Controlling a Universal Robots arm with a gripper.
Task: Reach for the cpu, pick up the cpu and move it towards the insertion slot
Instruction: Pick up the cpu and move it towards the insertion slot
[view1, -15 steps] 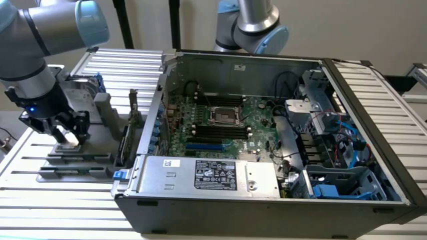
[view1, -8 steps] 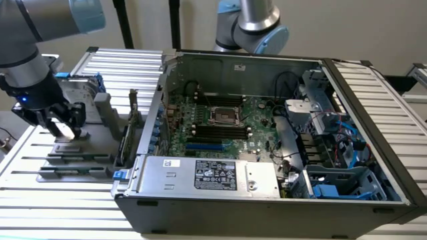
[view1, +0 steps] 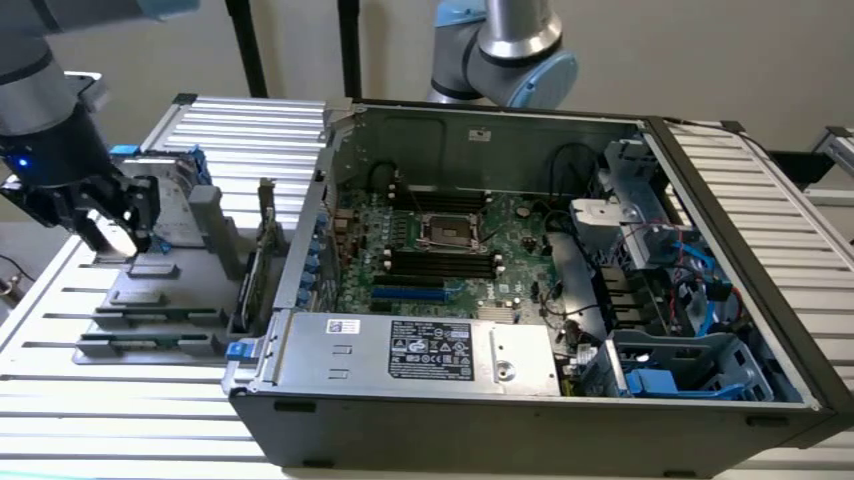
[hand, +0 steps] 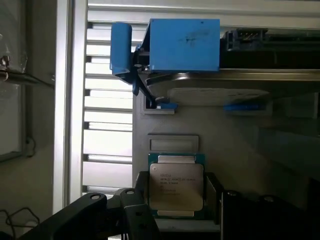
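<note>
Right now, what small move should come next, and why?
Probably lift straight up a little: the tool appears closed on the cpu over the gray tray, while the insertion slot lies inside the case toward the exterior view's right.

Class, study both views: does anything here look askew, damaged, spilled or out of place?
Nothing stands out. The square silver-topped chip with a green rim looks straight and unmarked over the grey plastic tray; the square metal-framed socket in the open grey computer case looks intact.
</note>
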